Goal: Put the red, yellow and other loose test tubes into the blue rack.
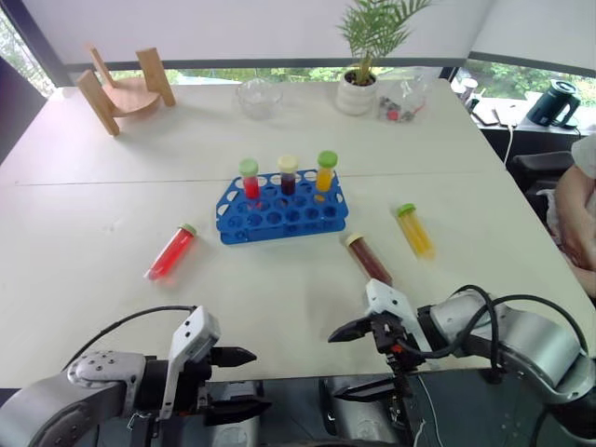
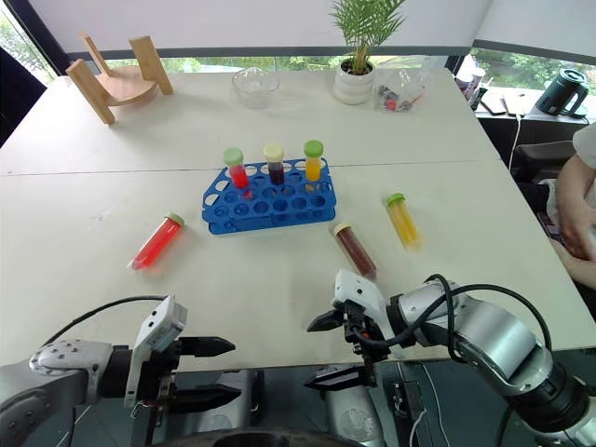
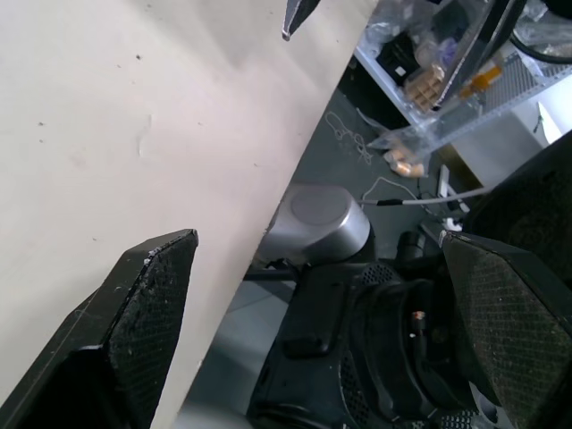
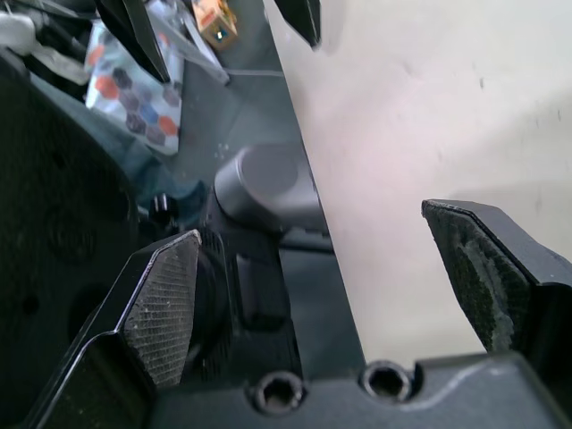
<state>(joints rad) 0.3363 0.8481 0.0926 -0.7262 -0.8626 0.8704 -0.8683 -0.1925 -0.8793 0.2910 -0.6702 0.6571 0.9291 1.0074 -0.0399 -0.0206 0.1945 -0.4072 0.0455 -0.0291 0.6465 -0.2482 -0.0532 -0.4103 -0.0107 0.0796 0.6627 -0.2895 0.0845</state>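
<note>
Tubes (image 1: pixel 370 259) loose on table, well apart from both empty, spread grippers (image 1: pixel 349 363).

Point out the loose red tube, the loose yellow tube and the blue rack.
loose red tube (image 1: pixel 170 252), left eye view, on its red-filled body.
loose yellow tube (image 1: pixel 414 231), left eye view, on its yellow body.
blue rack (image 1: pixel 279 217), left eye view, on its holed top plate.

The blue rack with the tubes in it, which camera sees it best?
The right eye view: the blue rack sits whole near the middle, holes and three standing tubes plain. The left eye view shows it equally whole. Both wrist views look at the table edge instead.
</note>
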